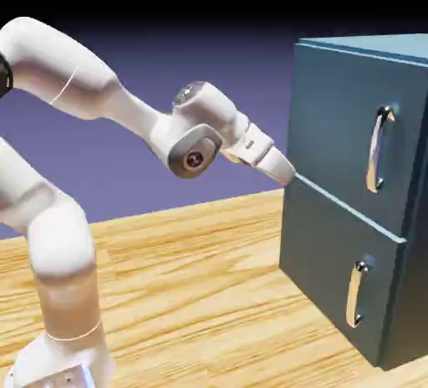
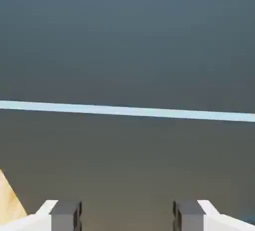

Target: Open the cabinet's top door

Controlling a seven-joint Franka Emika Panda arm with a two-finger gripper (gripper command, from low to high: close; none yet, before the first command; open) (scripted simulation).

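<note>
My jaws (image 2: 127,217) were wide open, gripping nothing, right at the cabinet (image 1: 334,127)'s left edge; the top door (image 1: 355,98) was shut, its handle (image 1: 378,150) running vertically.

Cabinet (image 1: 351,202) cut off at right

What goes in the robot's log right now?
gripper: open, empty | top door: shut | handle: untouched | gripper near seam between doors

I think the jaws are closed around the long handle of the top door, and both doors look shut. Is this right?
Not quite. The gripper holds nothing: the hand view shows its jaws apart and empty before the cabinet front. In the exterior view the top door handle is far to its right, untouched. Both doors do look shut.
</note>
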